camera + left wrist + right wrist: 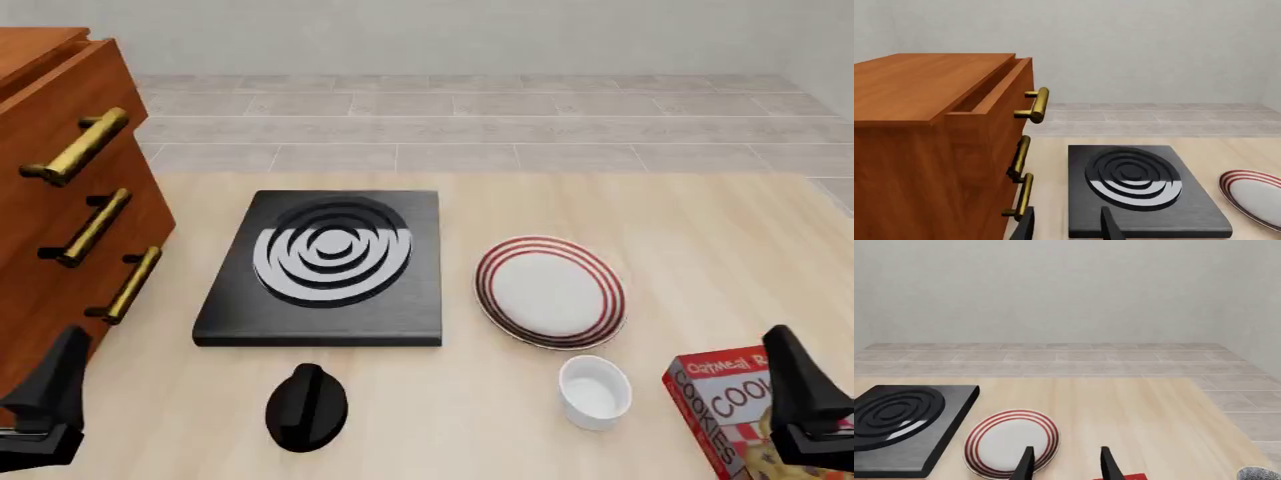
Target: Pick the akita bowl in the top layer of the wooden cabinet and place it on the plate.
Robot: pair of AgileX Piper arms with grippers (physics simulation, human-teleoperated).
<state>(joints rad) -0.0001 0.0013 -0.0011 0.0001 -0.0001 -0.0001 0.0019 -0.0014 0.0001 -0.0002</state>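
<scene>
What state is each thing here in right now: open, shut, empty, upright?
top layer: pulled partly open, inside hidden
two lower drawers: shut
plate: flat, empty
white ramekin: upright, empty
black stove slab: flat, nothing on it
cookie box: lying flat
left end effector: open, empty
right end effector: open, empty

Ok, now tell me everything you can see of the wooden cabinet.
The wooden cabinet stands at the table's left edge, left of the black stove slab. It is reddish-brown with visible grain and a flat top, and has three drawers stacked, each with one brass bar handle. The top drawer is pulled out slightly, leaving a narrow gap behind its front; its inside cannot be seen. The two lower drawers look closed. Neither gripper touches it; the left gripper hangs open beside its lower front.
</scene>
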